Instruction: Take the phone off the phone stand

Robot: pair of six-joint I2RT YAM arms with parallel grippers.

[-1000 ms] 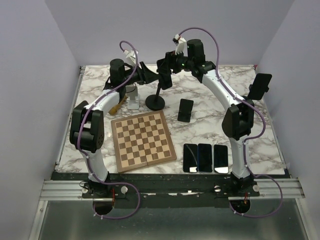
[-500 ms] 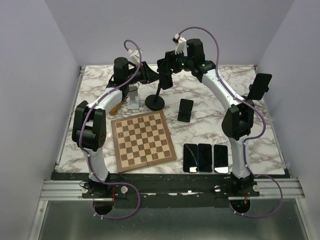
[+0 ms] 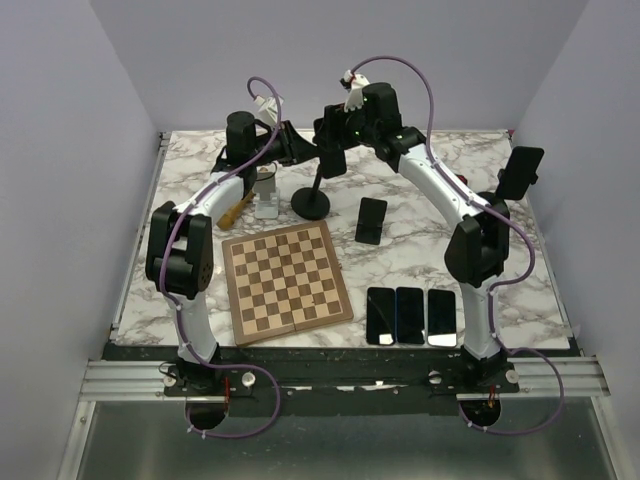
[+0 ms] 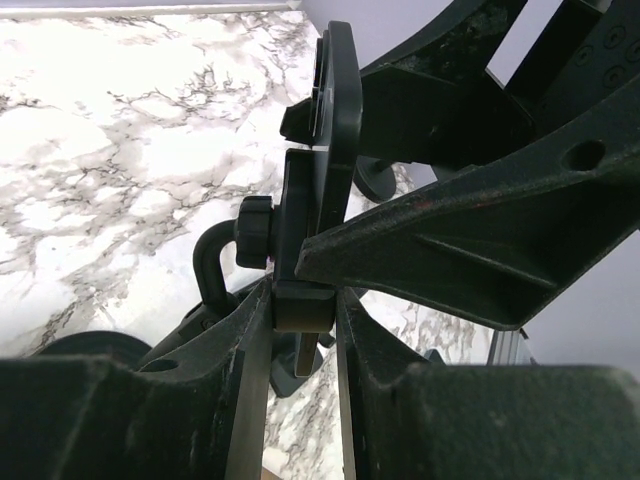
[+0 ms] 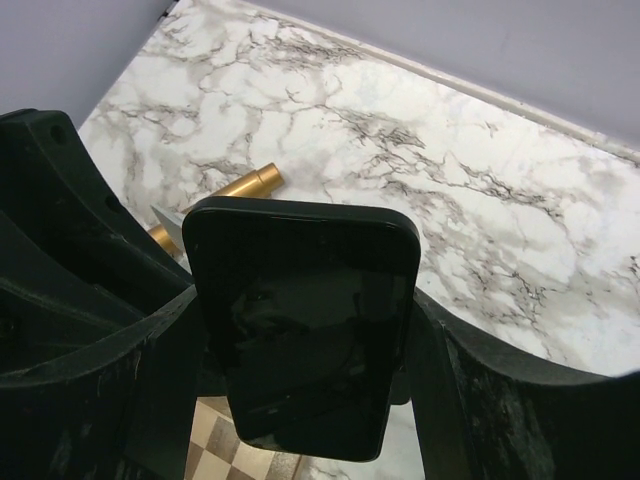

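Top: high, near edge, looking down over table point(image 3: 420, 260). Wrists: very close, opposite sides of phone point(image 5: 305, 330) and stand point(image 4: 300, 230); top shares both.

black glossy slab phone point(image 5: 305, 325): screen dark, upright in portrait, seated in the clamp head of the black phone stand point(image 3: 311, 204). Stand has a thin stem on a round disc base, upright on the marble tabletop point(image 3: 410, 255), far-centre.

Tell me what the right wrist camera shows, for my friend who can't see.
A black phone with a dark screen stands upright, squeezed between the two black fingers of the right claw. Behind it lies a white marble table with a gold stick, and a corner of a chessboard peeks out below.
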